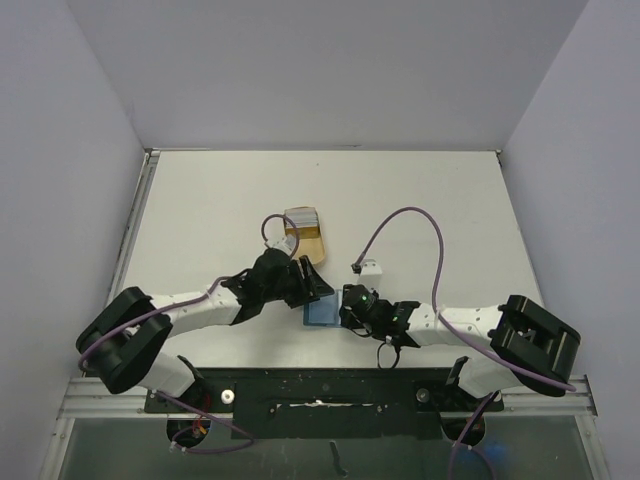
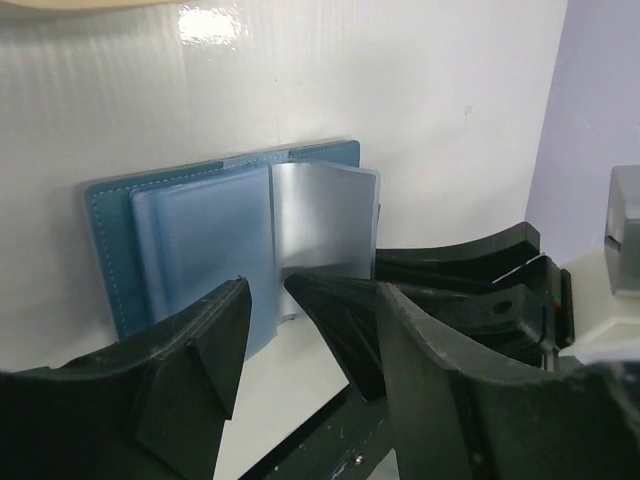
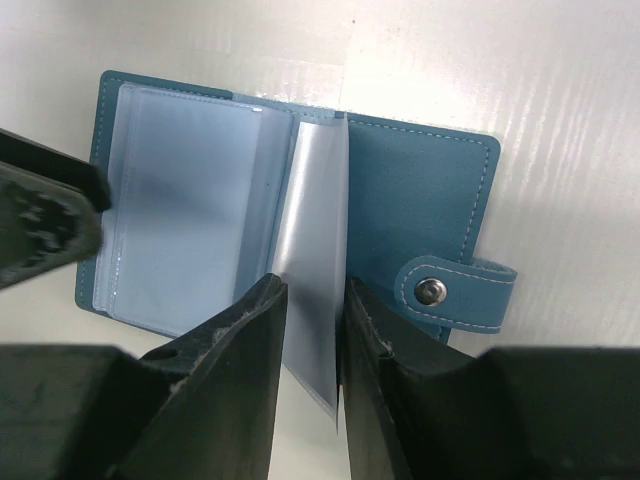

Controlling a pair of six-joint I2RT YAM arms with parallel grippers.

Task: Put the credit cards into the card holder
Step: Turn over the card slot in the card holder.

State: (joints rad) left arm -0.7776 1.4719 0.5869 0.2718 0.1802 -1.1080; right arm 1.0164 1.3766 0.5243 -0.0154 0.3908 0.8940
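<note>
The teal card holder (image 1: pixel 322 314) lies open on the white table between my two grippers, its clear sleeves up (image 3: pixel 180 200). One sleeve (image 3: pixel 315 230) stands raised. My right gripper (image 3: pixel 312 290) straddles it with the jaws partly apart, and the sleeve's free edge leans on the right finger. My left gripper (image 2: pixel 265 285) is open and empty, its tips above the holder's far edge beside the raised sleeve (image 2: pixel 325 220). The credit cards (image 1: pixel 299 216) lie as a pale stack in a tan tray (image 1: pixel 312 246) behind the left gripper (image 1: pixel 312 285).
A small white part with a purple cable is fixed to the right gripper (image 1: pixel 345 305). A black rail (image 1: pixel 300 385) runs along the near edge. Grey walls close in the table on the left, right and far sides.
</note>
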